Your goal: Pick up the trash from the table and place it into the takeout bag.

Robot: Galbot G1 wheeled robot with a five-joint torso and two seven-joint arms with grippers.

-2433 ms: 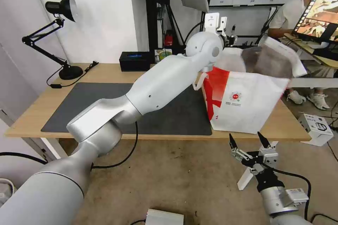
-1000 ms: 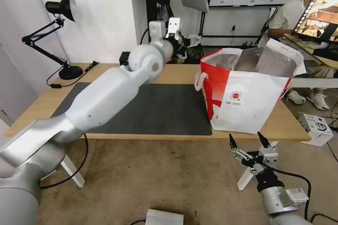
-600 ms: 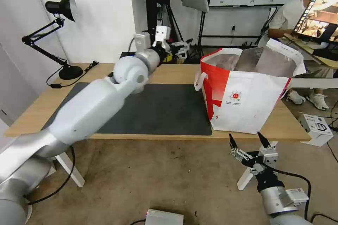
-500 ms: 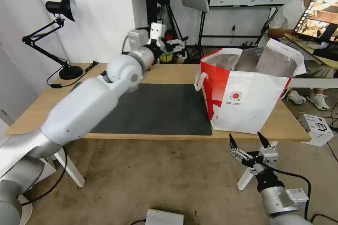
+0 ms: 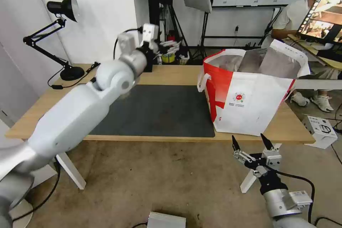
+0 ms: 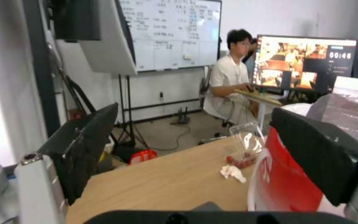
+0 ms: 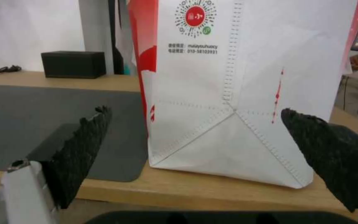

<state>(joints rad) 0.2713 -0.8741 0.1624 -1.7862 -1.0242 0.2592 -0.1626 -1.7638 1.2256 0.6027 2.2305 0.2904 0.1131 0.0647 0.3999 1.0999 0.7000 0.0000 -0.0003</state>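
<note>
The takeout bag [image 5: 249,94] stands open on the right end of the table [image 5: 171,74], foil lining showing. My left gripper [image 5: 170,46] is open and holds nothing, raised above the table's back edge to the left of the bag. In the left wrist view its fingers [image 6: 84,149] frame the trash on the wood: a clear clamshell tray of cherry tomatoes [image 6: 242,152] and a crumpled white tissue [image 6: 233,172], both right beside the bag's red wall [image 6: 289,186]. My right gripper [image 5: 249,139] is held open in front of the table's front edge, facing the bag [image 7: 228,93].
A dark grey mat [image 5: 160,110] covers the table's middle. A black desk lamp [image 5: 62,7] stands at the back left, and a black tissue box [image 7: 73,63] at the back. A white box [image 5: 320,130] sits on the floor at the right.
My left arm has swung from above the bag's mouth leftward and back over the table, its gripper empty. The right arm and the bag have stayed put.
</note>
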